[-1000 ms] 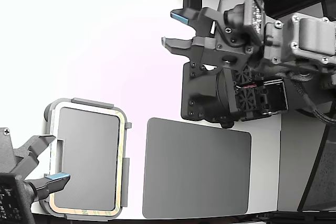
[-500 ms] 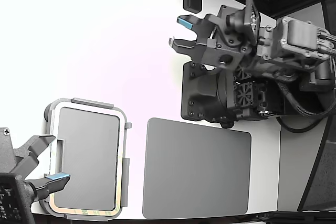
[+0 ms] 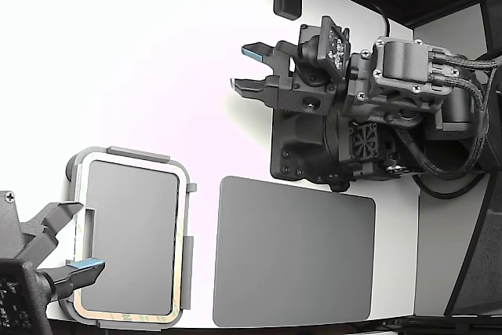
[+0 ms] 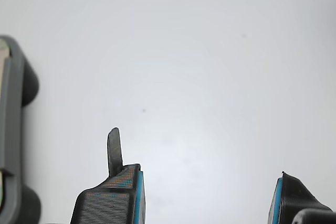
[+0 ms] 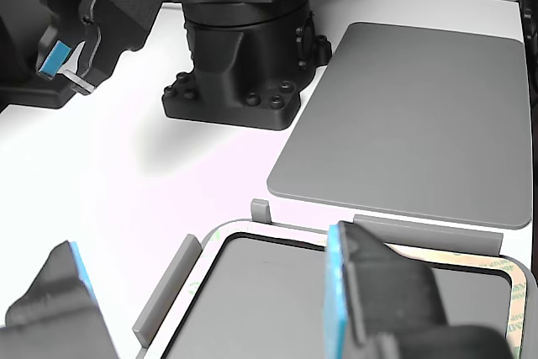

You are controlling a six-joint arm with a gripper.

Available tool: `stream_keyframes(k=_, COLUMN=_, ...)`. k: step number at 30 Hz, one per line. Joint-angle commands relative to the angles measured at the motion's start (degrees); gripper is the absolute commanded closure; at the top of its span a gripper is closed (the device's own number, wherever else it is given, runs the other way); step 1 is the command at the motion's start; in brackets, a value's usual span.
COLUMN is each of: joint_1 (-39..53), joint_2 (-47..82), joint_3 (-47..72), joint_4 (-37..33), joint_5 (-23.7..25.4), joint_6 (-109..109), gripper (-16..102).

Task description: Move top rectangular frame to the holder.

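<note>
The top rectangular frame (image 3: pixel 184 229), a thin tan-bordered ring, lies flat inside the holder (image 3: pixel 137 154) at the exterior view's lower left. The other view shows the frame's tan strip (image 5: pixel 471 256) within the holder's raised tabs (image 5: pixel 168 292). My gripper (image 3: pixel 239 67) hangs open and empty above bare white table at upper centre, well apart from the frame. In the wrist view its blue-padded fingers (image 4: pixel 206 192) stand wide apart, with the holder's grey edge (image 4: pixel 11 129) at the side. The other view also catches my gripper (image 5: pixel 67 69).
A large dark grey pad (image 3: pixel 294 253) lies beside the holder. A black bolted mount block (image 3: pixel 302 143) stands behind it under my arm. A second arm's open gripper (image 3: pixel 67 245) hovers over the holder's near end.
My gripper has swung toward the exterior view's left and a little lower, with the wrist turning. It stays open. The frame, holder and second arm have not moved.
</note>
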Motion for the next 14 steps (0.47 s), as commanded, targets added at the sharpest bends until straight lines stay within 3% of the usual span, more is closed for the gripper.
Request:
stream_keyframes(k=1, joint_1=-0.97, joint_2=1.23, joint_3=-1.23, joint_4=-0.26, joint_5=0.0, joint_6=0.0, gripper=-14)
stream_keyframes(k=14, joint_1=-0.97, joint_2=1.23, joint_3=-1.23, joint_4=-0.44, joint_5=-1.41, joint_6=-0.97, gripper=-14)
